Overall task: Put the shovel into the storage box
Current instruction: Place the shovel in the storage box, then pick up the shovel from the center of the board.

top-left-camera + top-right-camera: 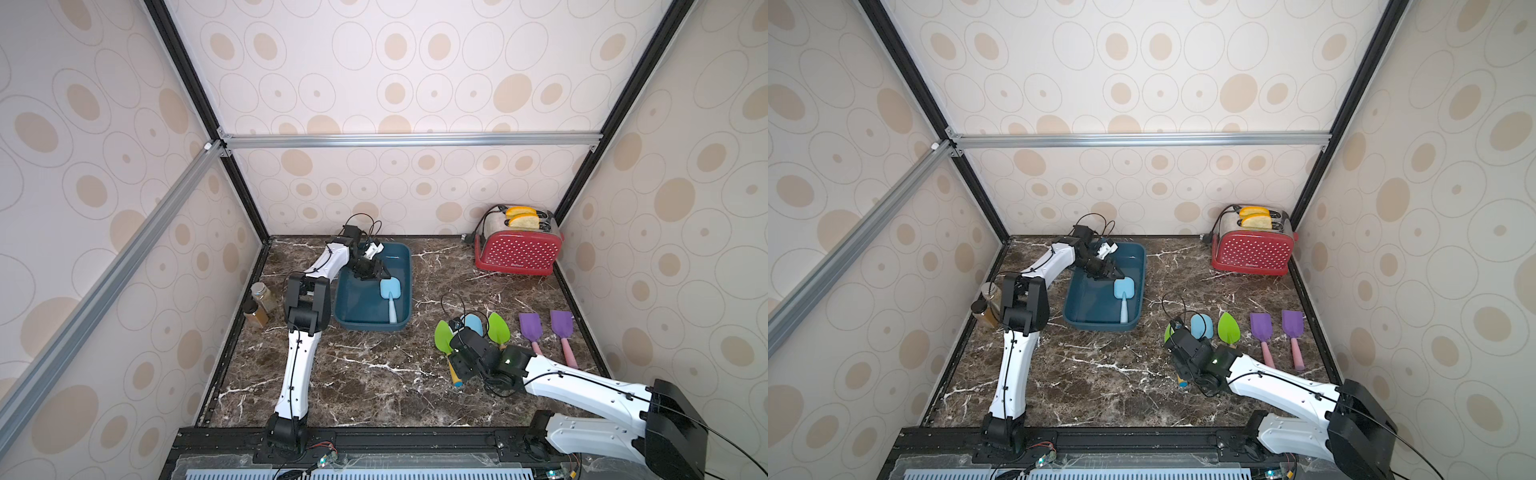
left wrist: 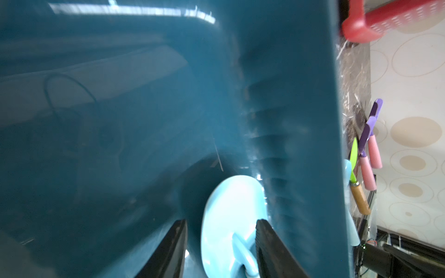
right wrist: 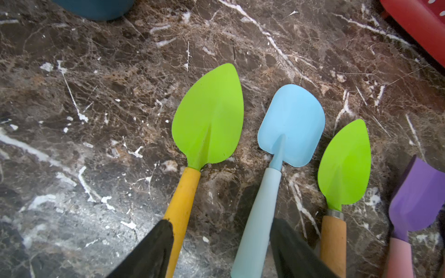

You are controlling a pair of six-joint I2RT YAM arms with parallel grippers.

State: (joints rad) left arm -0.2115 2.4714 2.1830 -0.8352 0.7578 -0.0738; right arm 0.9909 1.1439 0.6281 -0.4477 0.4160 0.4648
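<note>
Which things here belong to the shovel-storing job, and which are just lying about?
Job: storage box, boxed blue shovel, tabletop blue shovel, yellow-handled green shovel, wooden-handled green shovel, two purple shovels.
Lying about: red toaster, two jars.

The dark marble table (image 1: 374, 374) is carrying everything here. The storage box (image 1: 370, 325) is sitting on it directly beneath the left claw (image 2: 221, 220), and two glass jars (image 1: 258, 303) are standing well off to that claw's left. In front of the right claw (image 3: 221, 222) a row of shovels is lying flat, blades pointing away. The yellow-handled green shovel (image 3: 208, 115) is lying by its left finger and the light blue shovel (image 3: 292, 125) between its fingers. The wooden-handled green shovel (image 3: 345, 163) is lying just to its right, and the two purple shovels (image 1: 530, 326) farther right. The red toaster (image 1: 517, 251) is standing far beyond that claw.
</note>
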